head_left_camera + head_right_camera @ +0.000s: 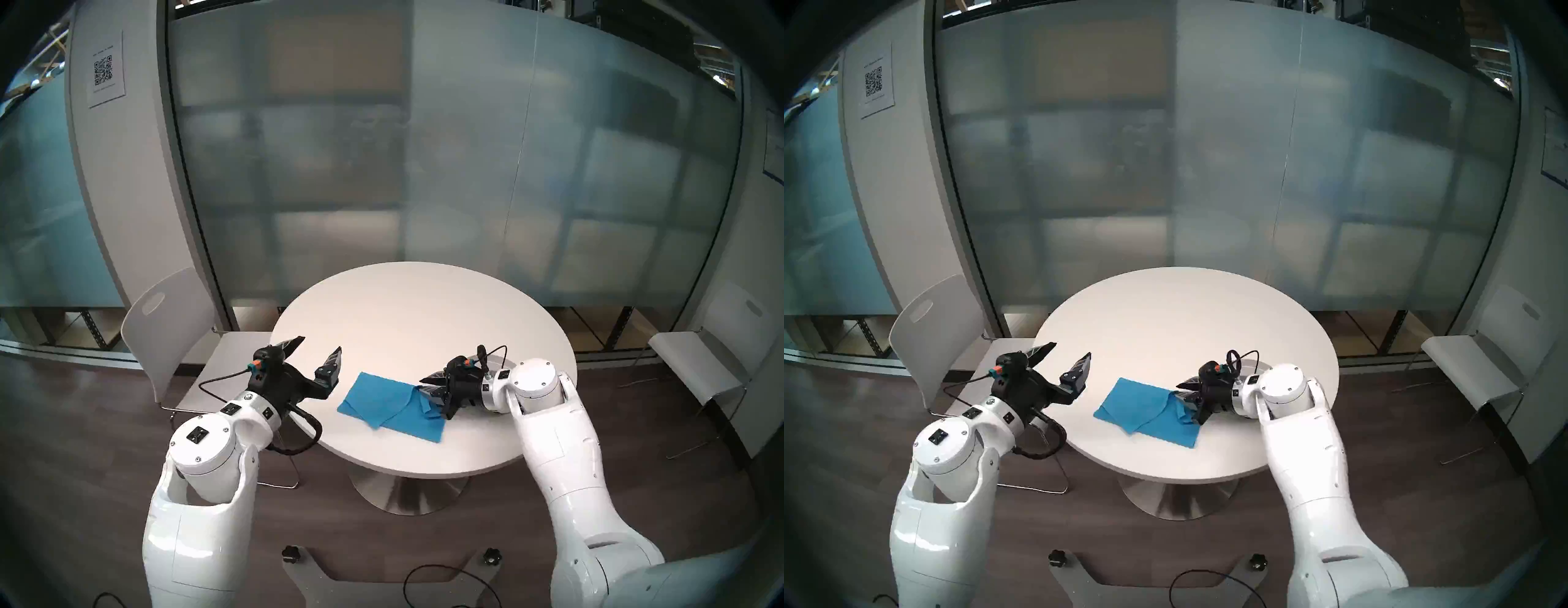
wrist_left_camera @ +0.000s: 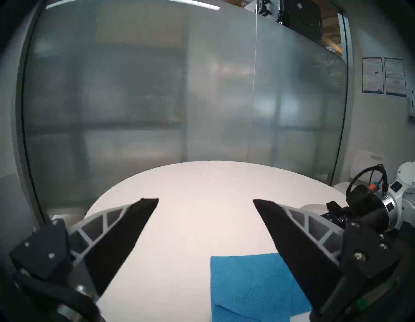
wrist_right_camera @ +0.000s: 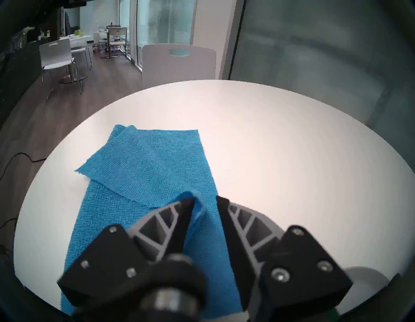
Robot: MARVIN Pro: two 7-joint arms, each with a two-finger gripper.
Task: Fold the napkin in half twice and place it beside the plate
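A blue cloth napkin [image 1: 382,403] lies on the round white table [image 1: 403,305] near its front edge, with one layer folded askew over the other. It also shows in the right wrist view [image 3: 143,171]. My right gripper [image 1: 421,384] sits low at the napkin's right end. Its jaws stand a little apart, with a raised ridge of cloth between them [image 3: 206,199]. My left gripper [image 1: 320,344] is wide open and empty, above the table just left of the napkin [image 2: 251,287]. A light-grey plate [image 3: 363,278] is mostly hidden under my right wrist.
A white chair [image 1: 165,322] stands at the table's left side, under my left arm. Another white chair [image 1: 695,361] stands off to the right. A frosted glass wall runs behind the table. The table's rim is close to the napkin's near edge.
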